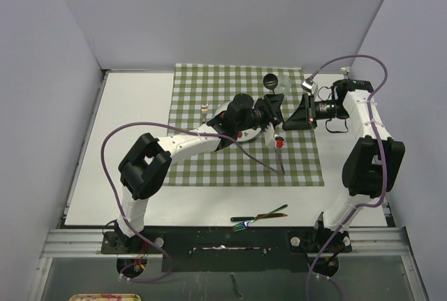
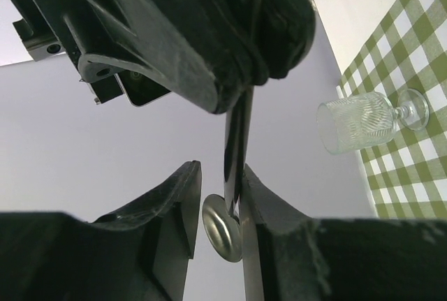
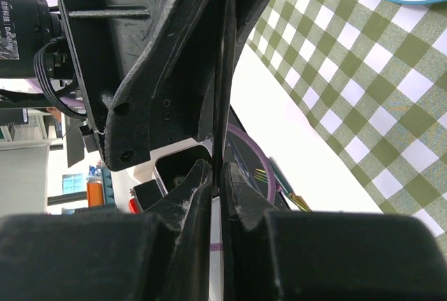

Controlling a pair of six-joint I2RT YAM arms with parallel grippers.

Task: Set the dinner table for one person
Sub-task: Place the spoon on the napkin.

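Left wrist: spoon (image 2: 220, 228) between parted fingers (image 2: 171, 207).

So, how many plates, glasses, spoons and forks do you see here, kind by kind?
plate: 1
glass: 1
spoon: 1
fork: 2
Total: 5

You're seeing a glass (image 2: 356, 125) standing upright on a checked cloth (image 1: 209, 168), a spoon (image 2: 222, 228) being held above it, and cutlery (image 1: 258, 218) lying off its near edge.
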